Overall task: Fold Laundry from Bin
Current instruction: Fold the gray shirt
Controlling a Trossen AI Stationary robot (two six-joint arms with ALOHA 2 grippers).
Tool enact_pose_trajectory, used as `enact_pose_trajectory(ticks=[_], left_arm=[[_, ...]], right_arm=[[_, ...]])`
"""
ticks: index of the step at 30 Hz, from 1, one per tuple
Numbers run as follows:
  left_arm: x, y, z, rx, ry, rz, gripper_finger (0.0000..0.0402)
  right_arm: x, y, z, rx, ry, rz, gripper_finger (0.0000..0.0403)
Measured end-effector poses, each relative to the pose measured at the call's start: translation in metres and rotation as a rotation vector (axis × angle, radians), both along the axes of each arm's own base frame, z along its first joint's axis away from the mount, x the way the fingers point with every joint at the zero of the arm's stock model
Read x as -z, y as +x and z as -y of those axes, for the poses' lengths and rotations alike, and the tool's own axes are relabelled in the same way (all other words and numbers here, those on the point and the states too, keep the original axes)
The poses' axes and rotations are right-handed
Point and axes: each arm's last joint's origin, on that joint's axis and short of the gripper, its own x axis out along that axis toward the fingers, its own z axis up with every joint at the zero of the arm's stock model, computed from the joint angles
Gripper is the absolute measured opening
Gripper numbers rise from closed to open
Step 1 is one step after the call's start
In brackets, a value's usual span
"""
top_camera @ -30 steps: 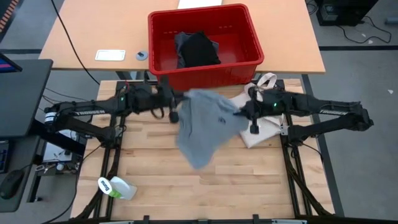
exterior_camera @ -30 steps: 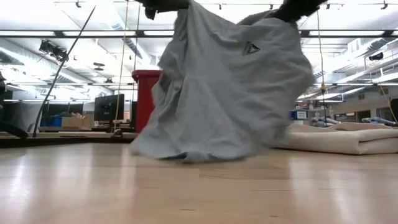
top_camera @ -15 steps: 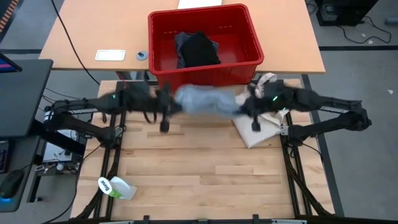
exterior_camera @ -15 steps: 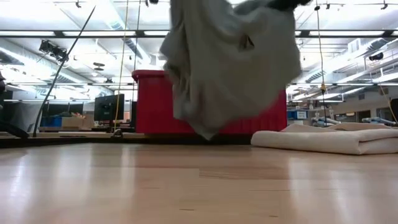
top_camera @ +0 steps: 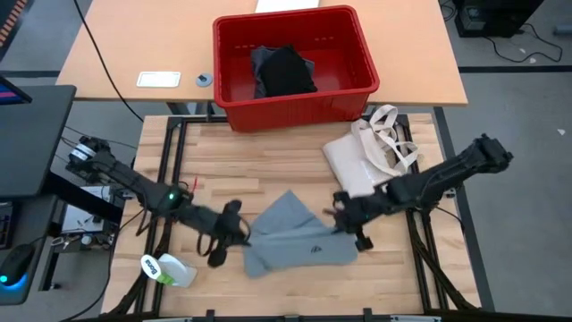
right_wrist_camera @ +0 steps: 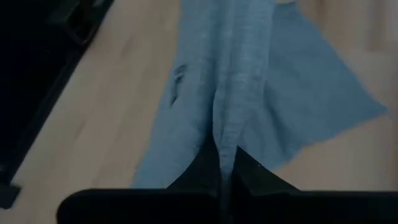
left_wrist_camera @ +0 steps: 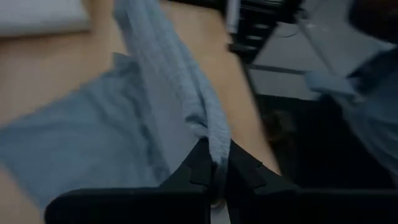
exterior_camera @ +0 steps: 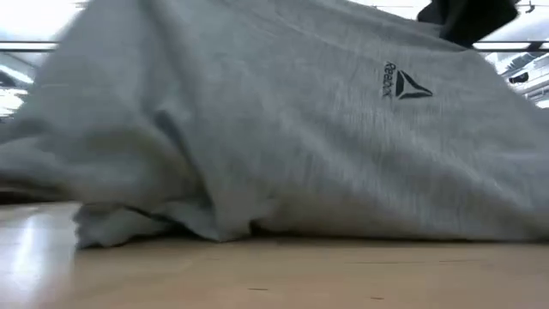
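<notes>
The light grey T-shirt [top_camera: 299, 240] is held up over the wooden table near its front edge, chest mark [exterior_camera: 406, 83] up. It fills the low view, its lower folds [exterior_camera: 154, 225] on the table. My left gripper [top_camera: 239, 231] is shut on the shirt's left end and my right gripper [top_camera: 344, 219] on its right end. The red bin [top_camera: 234, 89] stands beyond the table's far edge with a black garment [top_camera: 286, 72] inside. My left gripper pinches a bunched ridge of cloth [left_wrist_camera: 214, 134] at the shirt's left end between its two fingers, slanting down from the table's left. The cloth runs away from the fingers and spreads onto the table. My right gripper pinches a gathered ridge of cloth [right_wrist_camera: 227, 124] at the shirt's right end between its two fingers, slanting down from the table's right. The cloth beyond the fingers fans out down onto the wood.
A cream tote bag [top_camera: 366, 154] lies at the table's far right. A white and green bottle [top_camera: 165, 268] lies at the near left corner. Bare wood [top_camera: 232, 170] lies between the shirt and the bin.
Both grippers have swung from in front of the bin toward the table's near edge and down, staying shut on the shirt. The shirt, which hung open between them in the air, has been flung forward and is now being lowered, its lower part on the table.
</notes>
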Motion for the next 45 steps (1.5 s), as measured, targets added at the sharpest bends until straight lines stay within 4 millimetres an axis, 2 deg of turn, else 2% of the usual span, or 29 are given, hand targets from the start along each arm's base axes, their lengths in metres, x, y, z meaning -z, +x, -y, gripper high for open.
enact_pose_trajectory(ticks=[4, 9, 15, 18, 22, 27, 31, 34, 37, 42, 45], left_arm=[[0.022, -0.011, 0.016, 0.047, -0.044, 0.016, 0.0023], [0.043, -0.016, 0.011, -0.073, -0.038, -0.033, 0.0023], [0.051, -0.015, -0.001, -0.11, 0.028, -0.093, 0.0023], [0.06, -0.02, -0.012, -0.159, 0.079, -0.211, 0.0023], [0.072, -0.029, -0.028, -0.31, 0.145, -0.376, 0.0023], [0.072, -0.027, -0.031, -0.307, 0.167, -0.366, 0.0023], [0.073, -0.028, -0.031, -0.303, 0.184, -0.373, 0.0033], [0.074, -0.031, -0.034, -0.363, 0.222, -0.386, 0.006], [0.077, -0.036, -0.039, -0.418, 0.305, -0.417, 0.0111], [0.08, -0.041, -0.053, -0.564, 0.378, -0.466, 0.0206], [0.074, -0.037, -0.054, -0.6, 0.327, -0.453, 0.0237]], right_arm=[[0.012, 0.006, -0.021, -0.051, -0.092, 0.026, 0.0014], [0.026, 0.022, -0.016, -0.062, -0.167, 0.043, 0.0016], [0.034, 0.037, 0.014, -0.031, -0.234, 0.035, 0.0018], [0.031, 0.044, 0.033, -0.013, -0.213, 0.068, 0.0019], [0.033, 0.054, 0.059, 0.023, -0.18, 0.099, 0.0019], [0.056, 0.066, 0.078, -0.01, -0.138, 0.04, 0.0037], [0.079, 0.073, 0.088, -0.005, -0.107, -0.037, 0.0088], [0.088, 0.074, 0.094, 0.023, -0.094, -0.073, 0.0137], [0.086, 0.072, 0.101, 0.064, -0.081, -0.085, 0.0183], [0.058, 0.059, 0.113, 0.155, -0.113, -0.036, 0.0247], [0.033, 0.045, 0.118, 0.235, -0.162, 0.011, 0.0271]])
